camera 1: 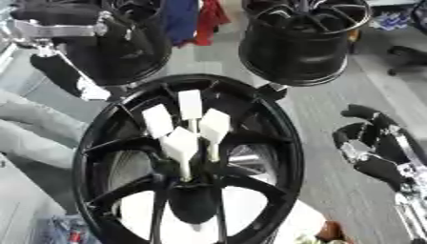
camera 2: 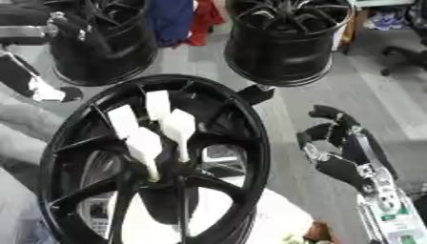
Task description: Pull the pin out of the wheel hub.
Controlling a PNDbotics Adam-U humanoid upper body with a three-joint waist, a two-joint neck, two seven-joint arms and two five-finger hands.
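Observation:
A large black wheel hub (camera 1: pixel 275 143) stands tilted in the middle of the view. Several white pins with cube-shaped heads (camera 1: pixel 190 105) stick up out of its centre, close together. My right hand (camera 2: pixel 338 143) hovers to the right of the rim, apart from it, fingers relaxed and slightly bent, holding nothing. My left arm comes down from the upper left. Its black end, my left hand (camera 1: pixel 63 71) with a white patch, lies by the rim's upper left edge. How that hand stands is hidden.
Two more black wheels stand behind, one at the back left (camera 1: pixel 116 47) and one at the back right (camera 1: pixel 304 43). Blue and red cloth (camera 1: pixel 196 19) hangs between them. Grey floor (camera 1: pixel 333 190) lies to the right, with a chair base (camera 1: pixel 409 57) at the far right.

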